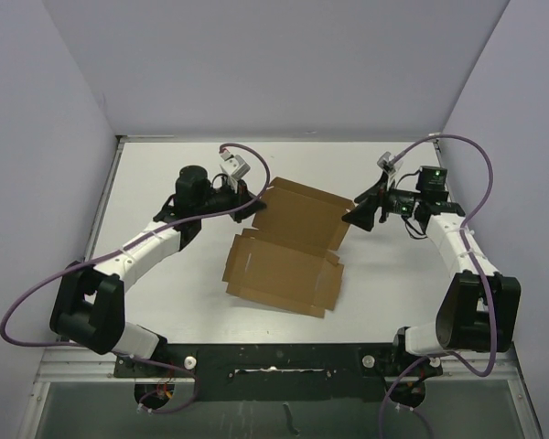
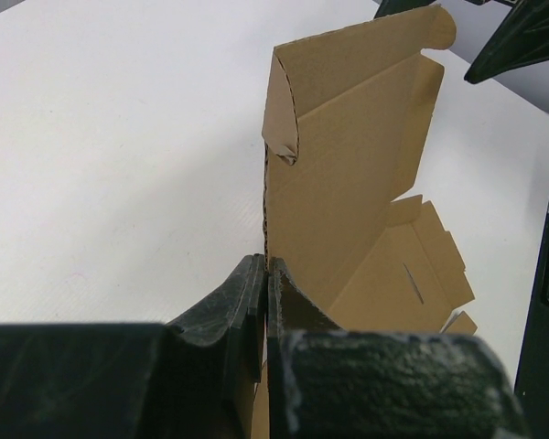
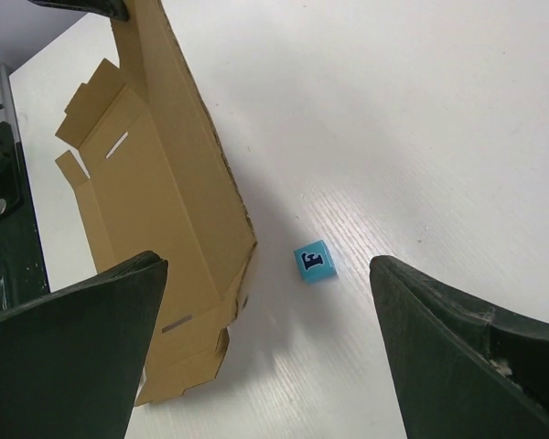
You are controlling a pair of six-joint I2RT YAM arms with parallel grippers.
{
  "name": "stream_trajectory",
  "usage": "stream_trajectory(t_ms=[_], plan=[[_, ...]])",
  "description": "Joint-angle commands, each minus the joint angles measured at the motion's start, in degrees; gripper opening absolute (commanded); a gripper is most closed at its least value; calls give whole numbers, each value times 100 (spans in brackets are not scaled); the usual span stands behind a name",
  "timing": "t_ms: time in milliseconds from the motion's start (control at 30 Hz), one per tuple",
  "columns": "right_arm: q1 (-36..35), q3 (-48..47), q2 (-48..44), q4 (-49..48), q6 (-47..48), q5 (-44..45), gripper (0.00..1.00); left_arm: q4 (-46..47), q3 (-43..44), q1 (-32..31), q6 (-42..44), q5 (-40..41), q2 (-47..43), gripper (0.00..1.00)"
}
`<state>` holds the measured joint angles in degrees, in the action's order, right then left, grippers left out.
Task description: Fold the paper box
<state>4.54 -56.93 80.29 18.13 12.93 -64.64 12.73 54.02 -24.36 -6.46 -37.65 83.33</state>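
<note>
White worktop (image 1: 165,183): brown die-cut cardboard paper box (image 1: 284,265) lies between both arms, far panel raised.
Top view: left tool (image 1: 247,203) pinches the raised panel's left corner; right tool (image 1: 361,215), spread wide, hovers just beside its right end. Left wrist: pads (image 2: 238,293) pressed together on the cardboard edge. Right wrist: box lies left of the spread tool, small blue cube (image 3: 315,262) ahead.
</note>
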Motion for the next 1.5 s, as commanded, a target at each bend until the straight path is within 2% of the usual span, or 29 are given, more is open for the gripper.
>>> stream_trajectory(t_ms=[0, 133, 400, 900, 1000, 1100, 1200, 1333, 1467], plan=[[158, 25, -43, -367, -71, -467, 98, 422, 56, -45, 86, -163, -372, 0], [-68, 45, -40, -354, 14, -592, 100, 430, 54, -58, 75, -187, -392, 0], [-200, 180, 74, -534, -92, -741, 83, 441, 48, -142, 99, -299, -371, 0], [-300, 83, 32, -158, 449, -895, 34, 449, 38, -156, 103, -365, -396, 0], [-317, 68, 21, -104, 518, -967, 27, 449, 38, -172, 110, -375, -396, 0], [-330, 25, 6, 30, 638, -1051, 16, 454, 39, -183, 110, -408, -396, 0], [-330, -50, -18, 260, 834, -1123, 0, 449, 41, -189, 110, -410, -396, 0], [-275, -169, -150, 743, 1202, -1116, 0, 442, 39, -192, 84, -310, -439, 1], [15, -107, -416, 739, 1086, -1214, 0, 276, 53, -122, 48, 49, -717, 36]])
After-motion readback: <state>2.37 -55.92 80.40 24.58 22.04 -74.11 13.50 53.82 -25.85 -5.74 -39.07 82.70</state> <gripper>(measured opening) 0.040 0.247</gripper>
